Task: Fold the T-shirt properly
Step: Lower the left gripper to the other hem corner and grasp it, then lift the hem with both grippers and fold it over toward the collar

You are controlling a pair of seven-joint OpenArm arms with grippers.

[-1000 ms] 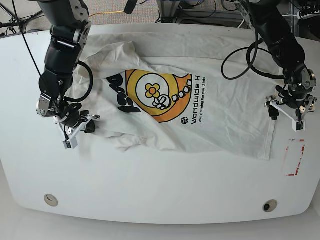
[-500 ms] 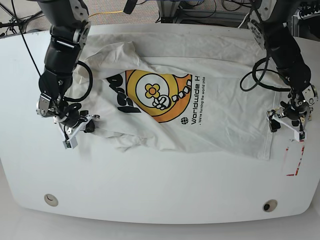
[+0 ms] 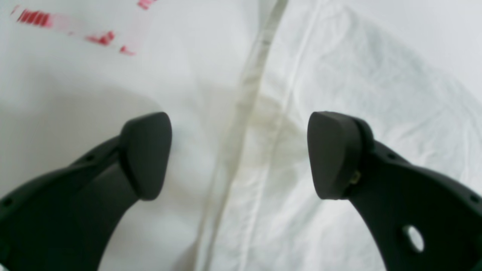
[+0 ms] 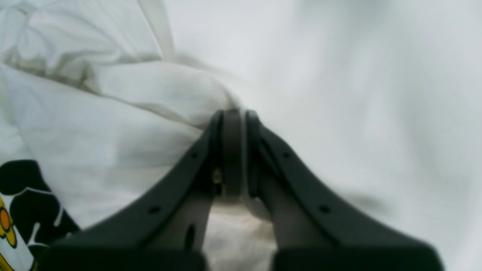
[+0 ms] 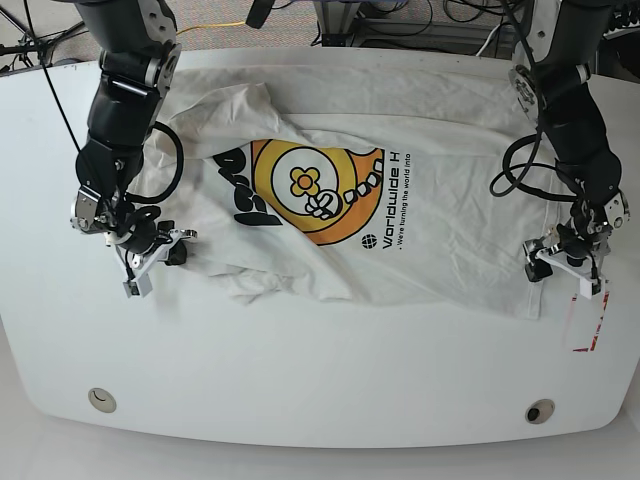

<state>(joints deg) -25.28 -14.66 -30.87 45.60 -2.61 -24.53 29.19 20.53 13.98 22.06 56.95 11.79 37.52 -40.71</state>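
The white T-shirt (image 5: pixel 440 220) lies spread on the table, rumpled at its left side, with the orange and yellow robot print (image 5: pixel 315 190) and black lettering facing up. My right gripper (image 5: pixel 150 262) is at the shirt's left edge. In the right wrist view it (image 4: pixel 233 114) is shut on a bunched fold of the white cloth (image 4: pixel 150 101). My left gripper (image 5: pixel 562 268) is at the shirt's lower right corner. In the left wrist view it (image 3: pixel 239 154) is open, with the shirt's hem (image 3: pixel 244 86) running between the fingers.
A red-marked rectangle (image 5: pixel 587 318) lies on the table just right of the shirt's corner and also shows in the left wrist view (image 3: pixel 71 28). Two round holes (image 5: pixel 100 400) (image 5: pixel 540 411) sit near the table's front edge. Cables lie behind the table.
My left gripper has moved toward the table's front along the shirt's right hem, down to its lower corner. My right gripper has barely moved.
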